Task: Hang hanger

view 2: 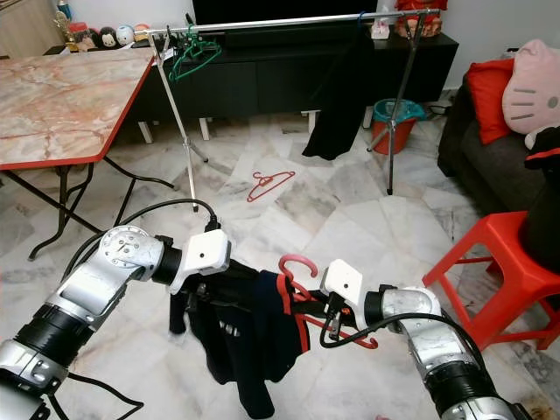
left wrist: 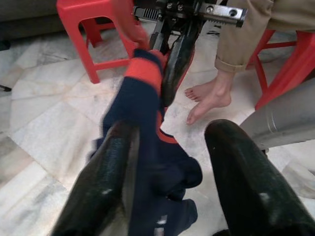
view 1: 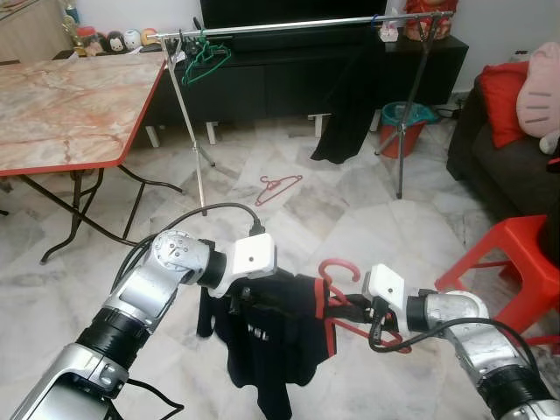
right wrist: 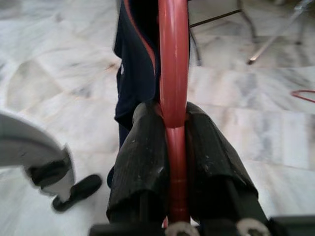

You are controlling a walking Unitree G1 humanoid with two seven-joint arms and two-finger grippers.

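right gripper [right wrist: 173,142] clamped on the red hanger [right wrist: 173,73] bar, high over the floor and well short of the rail [view 1: 289,24]. left gripper [left wrist: 167,162] fingers spread, one finger touching the dark shirt [view 1: 271,337] draped on the hanger, not pinching it. risk: shirt is bunched to one side and could slide off as the hanger is raised; the hook could miss the rail. containers: teal-lined red bucket [view 1: 405,115] beside the rack leg, contents not visible.

Head stereo downward; wrist cameras close-up.
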